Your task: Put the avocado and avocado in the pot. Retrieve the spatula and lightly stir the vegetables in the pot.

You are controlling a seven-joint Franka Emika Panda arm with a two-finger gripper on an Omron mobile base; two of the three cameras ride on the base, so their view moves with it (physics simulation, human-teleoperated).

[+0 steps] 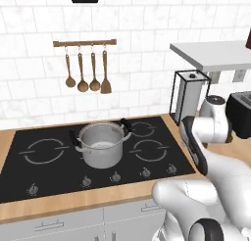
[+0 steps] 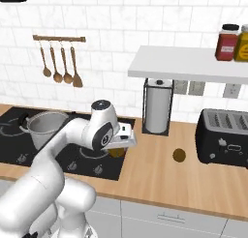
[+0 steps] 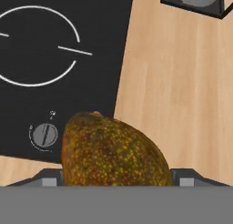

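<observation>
The gripper is closed around one avocado above the hob's right edge, the pot looks empty on the hob, the second avocado lies on the surface by the toaster, so both drops and the stirring remain.

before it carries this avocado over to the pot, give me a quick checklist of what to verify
1. Avocado in the gripper: ok, it sits between the fingers in the hand view and shows under the hand in the right base view.
2. Grip firm enough: cannot tell, the finger contact is hidden.
3. Pot open and upright on the cooktop: ok, no lid.
4. Anything already in the pot: ok, it looks empty.
5. Second avocado: ok, on the counter beside the toaster, apart from it.
6. Path to the pot: ok, only flat cooktop between.
</observation>
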